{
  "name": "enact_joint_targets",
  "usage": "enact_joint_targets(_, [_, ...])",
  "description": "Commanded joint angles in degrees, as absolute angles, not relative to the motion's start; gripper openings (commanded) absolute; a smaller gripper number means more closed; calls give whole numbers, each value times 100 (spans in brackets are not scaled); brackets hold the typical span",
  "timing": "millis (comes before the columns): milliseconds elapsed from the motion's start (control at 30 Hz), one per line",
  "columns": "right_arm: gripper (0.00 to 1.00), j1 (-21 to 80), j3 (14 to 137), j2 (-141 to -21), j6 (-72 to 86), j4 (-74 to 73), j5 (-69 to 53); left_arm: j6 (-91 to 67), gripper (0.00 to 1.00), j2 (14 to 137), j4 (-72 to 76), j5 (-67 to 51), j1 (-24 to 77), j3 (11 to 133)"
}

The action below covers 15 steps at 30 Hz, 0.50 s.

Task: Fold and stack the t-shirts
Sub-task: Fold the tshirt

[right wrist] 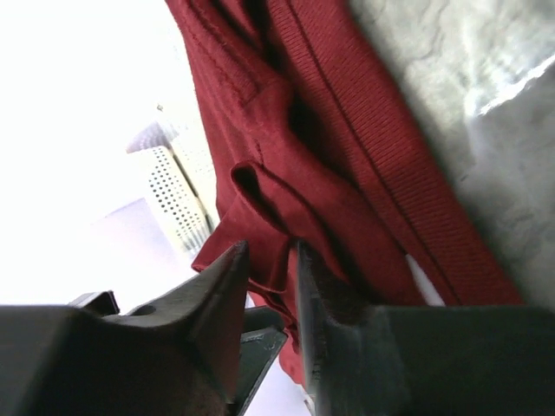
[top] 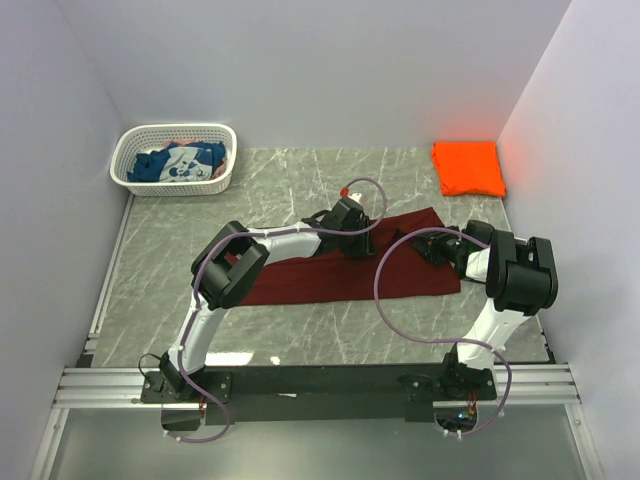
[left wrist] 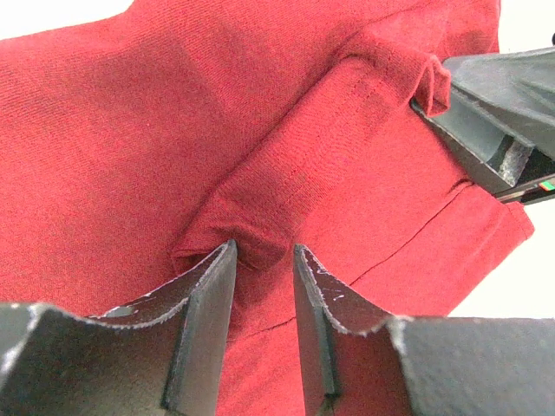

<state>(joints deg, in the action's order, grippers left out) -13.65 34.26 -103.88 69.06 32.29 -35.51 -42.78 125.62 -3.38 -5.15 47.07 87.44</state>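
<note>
Nothing reads clearly; the white print on the blue t-shirt (top: 152, 167) is indistinct.

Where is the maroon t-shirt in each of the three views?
Top external: maroon t-shirt stretched across the picture's middle.
Left wrist: fills the frame, with a fold raised at the bottom.
Right wrist: centre, running from top to bottom.
Shared landmark: right gripper, on the shirt's right end; upper right in the left wrist view.

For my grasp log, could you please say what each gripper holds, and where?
Neither holds the maroon t-shirt yet: the left gripper is part open at a raised fold in from its far edge, the right gripper at a bunched fold at its right end.
</note>
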Motion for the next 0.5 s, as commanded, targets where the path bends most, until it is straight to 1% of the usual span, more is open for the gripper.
enact_joint_targets(0, [32,-1336,3480,-10494,6935,3437,-3445,-4236,40,12595,-519,-466,4711,8569])
enact_joint_targets(67, [27,-1336,3524,-10512,6926,3419,-3445,-4263,40,12604,-510,-475,4702,8517])
enact_joint_targets(100, [21,-1336,3533,-10512,6900,3393,-3445,-4280,40,12612,-501,-483,4702,8499])
enact_joint_targets(167, [17,-1336,3603,-10486,6769,3253,-3384,-4289,40,12604,-492,-492,4702,8429])
enact_joint_targets(200, [12,-1336,3638,-10468,6698,3165,-3349,-4298,39,12595,-483,-492,4702,8403])
enact_joint_targets(267, [7,-1354,3805,-10415,6435,2815,-3235,-4298,39,12577,-466,-475,4693,8332])
enact_joint_targets(400, [2,-1424,4200,-10406,5986,2313,-3103,-4298,38,12595,-536,-483,4684,8279])
enact_joint_targets(467, [2,-1468,4499,-10432,5671,1989,-3068,-4307,38,12586,-527,-483,4676,8218])
